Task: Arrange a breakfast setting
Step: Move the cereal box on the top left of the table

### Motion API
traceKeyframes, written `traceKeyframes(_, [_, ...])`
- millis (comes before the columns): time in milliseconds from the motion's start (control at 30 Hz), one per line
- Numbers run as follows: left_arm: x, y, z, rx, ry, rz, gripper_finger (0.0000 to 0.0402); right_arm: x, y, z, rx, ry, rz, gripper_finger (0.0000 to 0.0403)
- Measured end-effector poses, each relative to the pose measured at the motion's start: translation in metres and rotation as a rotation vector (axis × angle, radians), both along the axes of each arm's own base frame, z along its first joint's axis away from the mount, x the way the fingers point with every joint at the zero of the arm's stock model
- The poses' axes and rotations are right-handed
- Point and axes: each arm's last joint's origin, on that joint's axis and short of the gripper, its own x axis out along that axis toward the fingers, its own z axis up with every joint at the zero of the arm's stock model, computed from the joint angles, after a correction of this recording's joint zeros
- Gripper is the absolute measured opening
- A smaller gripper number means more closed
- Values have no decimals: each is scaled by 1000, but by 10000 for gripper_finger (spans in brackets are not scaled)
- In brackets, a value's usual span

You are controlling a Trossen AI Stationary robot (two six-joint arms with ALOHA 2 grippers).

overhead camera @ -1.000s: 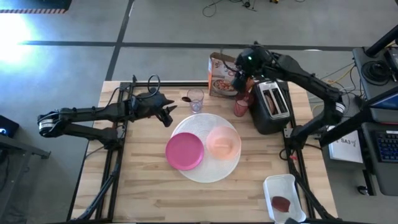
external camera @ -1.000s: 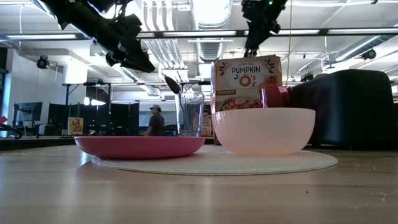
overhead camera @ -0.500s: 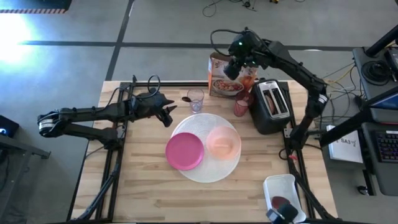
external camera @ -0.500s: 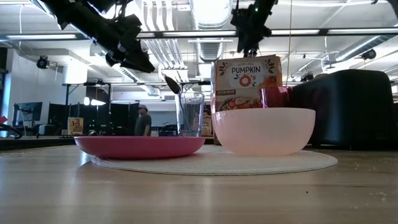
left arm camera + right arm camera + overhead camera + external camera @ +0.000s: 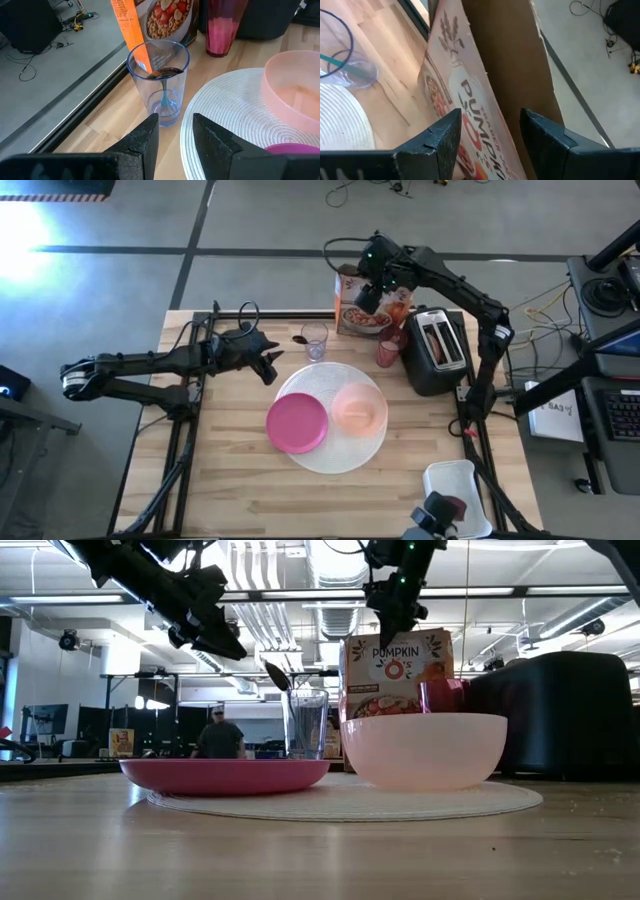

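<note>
Right gripper (image 5: 366,292), now shifted over the orange cardboard cereal box (image 5: 354,310), jaws spread, must descend to grasp it.

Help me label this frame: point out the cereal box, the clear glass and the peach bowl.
orange cereal box (image 5: 396,664), low view, printed front.
small clear glass (image 5: 159,80), left wrist view, side wall.
peach bowl (image 5: 359,409), high view, inside bottom.

Breakfast things seen level across the desk (image 5: 120,850).

We see a magenta plate (image 5: 224,776) and a peach bowl (image 5: 424,749) on the white round mat (image 5: 345,802); behind them stand a small clear glass (image 5: 306,724) holding a spoon (image 5: 277,678), a pink cup (image 5: 442,696) and the orange cereal box (image 5: 397,671). The right pincer (image 5: 392,618) hangs just above the box, the left pincer (image 5: 210,635) high above the plate.
</note>
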Motion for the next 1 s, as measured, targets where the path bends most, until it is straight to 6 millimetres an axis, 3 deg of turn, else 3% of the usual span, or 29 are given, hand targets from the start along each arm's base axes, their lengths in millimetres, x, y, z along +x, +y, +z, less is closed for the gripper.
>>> traceKeyframes(200, [0, 0, 0, 0, 0, 0, 103, -1, 1, -3, 18, 35, 26, 173])
traceKeyframes(733, [0, -1, 0, -11, -4, -19, 103, -1, 4, -5, 102, 10, 124, 19])
traceKeyframes(1000, [0, -1, 0, -10, -5, -19, 103, 1, 2, -4, 69, 2, 154, 9])
